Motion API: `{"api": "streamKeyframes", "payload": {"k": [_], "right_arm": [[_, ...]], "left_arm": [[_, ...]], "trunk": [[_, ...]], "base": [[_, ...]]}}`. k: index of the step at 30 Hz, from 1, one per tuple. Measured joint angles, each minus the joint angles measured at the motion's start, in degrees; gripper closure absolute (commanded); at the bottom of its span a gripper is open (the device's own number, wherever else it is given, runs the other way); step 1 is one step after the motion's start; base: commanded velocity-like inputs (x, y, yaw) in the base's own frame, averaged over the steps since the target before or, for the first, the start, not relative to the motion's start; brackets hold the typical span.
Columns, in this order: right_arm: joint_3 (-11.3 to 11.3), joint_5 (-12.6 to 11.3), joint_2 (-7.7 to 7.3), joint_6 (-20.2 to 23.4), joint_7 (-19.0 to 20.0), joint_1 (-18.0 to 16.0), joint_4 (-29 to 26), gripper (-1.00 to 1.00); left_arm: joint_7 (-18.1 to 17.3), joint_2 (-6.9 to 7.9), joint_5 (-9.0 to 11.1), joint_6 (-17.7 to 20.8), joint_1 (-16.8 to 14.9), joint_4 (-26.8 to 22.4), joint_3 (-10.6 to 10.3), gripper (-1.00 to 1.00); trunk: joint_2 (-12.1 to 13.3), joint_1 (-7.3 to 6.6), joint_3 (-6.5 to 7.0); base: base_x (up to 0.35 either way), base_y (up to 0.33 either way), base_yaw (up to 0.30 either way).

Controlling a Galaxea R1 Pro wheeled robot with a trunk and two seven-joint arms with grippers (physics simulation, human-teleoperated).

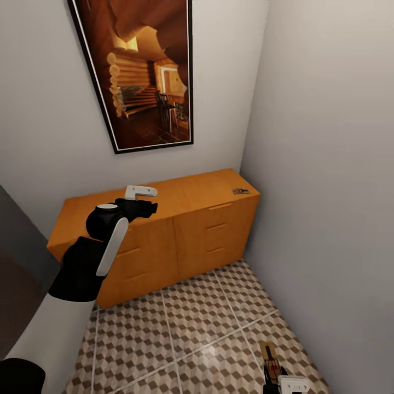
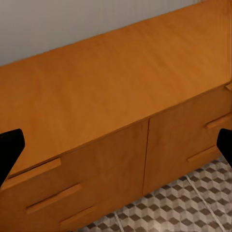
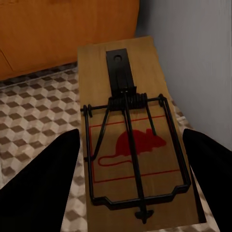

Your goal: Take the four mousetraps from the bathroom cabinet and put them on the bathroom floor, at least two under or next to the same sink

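The orange-tan cabinet (image 1: 164,241) stands against the back wall, drawers shut. One mousetrap (image 1: 239,191) lies on its top at the far right end. My left gripper (image 1: 143,200) hovers over the cabinet top (image 2: 106,92), open, its dark fingertips (image 2: 9,150) spread wide with nothing between them. Low at the right, my right gripper (image 1: 276,380) is shut on another mousetrap (image 3: 130,130), a tan board with black wire and a red mouse print, held well above the cube-patterned bathroom floor (image 1: 191,323). The sink is out of view.
A grey side wall (image 1: 328,219) runs close along the right, meeting the cabinet's right end in the corner. A large framed picture (image 1: 137,71) hangs above the cabinet. A dark surface (image 1: 16,262) borders the left side.
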Motion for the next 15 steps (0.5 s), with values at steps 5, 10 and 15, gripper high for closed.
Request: {"api": "streamKeyframes", "payload": {"k": [5,10,15], "right_arm": [[0.0,0.0,0.00,0.0,0.0,0.0,0.0,1.00],[0.0,0.0,0.00,0.0,0.0,0.0,0.0,1.00],[0.0,0.0,0.00,0.0,0.0,0.0,0.0,1.00]], "left_arm": [[0.0,0.12,0.0,0.0,0.0,0.0,0.0,-1.00],[-0.1,0.14,0.0,0.0,0.0,0.1,-0.1,-1.00],[-0.1,0.14,0.0,0.0,0.0,0.1,-0.1,-1.00]], "trunk": [[0.0,0.00,0.32],[0.0,0.00,0.63],[0.0,0.00,0.94]], "base": [[0.234,0.206,-0.207],[0.234,0.208,-0.198],[0.234,0.200,-0.194]]}}
